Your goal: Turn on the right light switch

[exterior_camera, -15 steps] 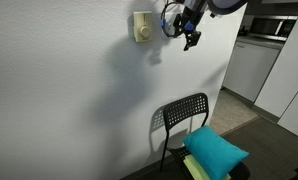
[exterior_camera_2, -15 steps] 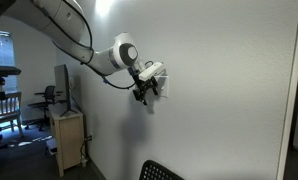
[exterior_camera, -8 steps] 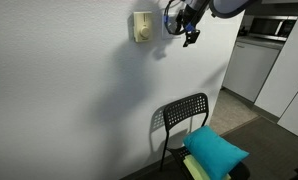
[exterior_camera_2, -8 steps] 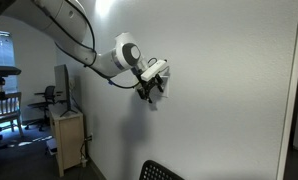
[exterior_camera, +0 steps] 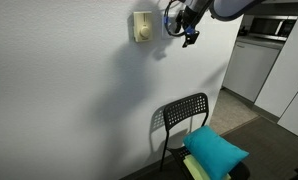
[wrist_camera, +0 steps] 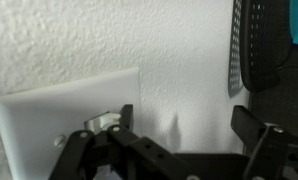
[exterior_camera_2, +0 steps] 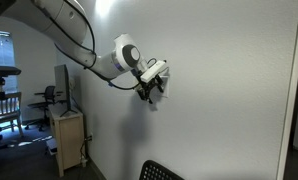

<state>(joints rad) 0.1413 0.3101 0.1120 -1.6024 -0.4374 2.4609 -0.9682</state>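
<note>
In the wrist view a glossy white switch plate (wrist_camera: 49, 110) sits on the textured wall at the left, with a small rocker nub (wrist_camera: 99, 122) at its edge. My gripper (wrist_camera: 186, 122) is open, with its fingers wide apart. One fingertip is right at the nub and the other is over bare wall. In both exterior views the gripper (exterior_camera: 189, 32) (exterior_camera_2: 149, 88) is pressed close to the wall, and it hides the right light switch. The cream-yellow plate with a round knob (exterior_camera: 141, 27) is just beside the gripper.
A black metal chair (exterior_camera: 184, 118) with a teal cushion (exterior_camera: 217, 150) stands by the wall below the switches; it also shows in the wrist view (wrist_camera: 254, 45). A wooden cabinet (exterior_camera_2: 67, 135) stands by the wall under the arm. Kitchen counters (exterior_camera: 254, 60) are past the wall corner.
The gripper has moved slightly upward along the wall, closer to the switch. It has barely moved over the last half second.
</note>
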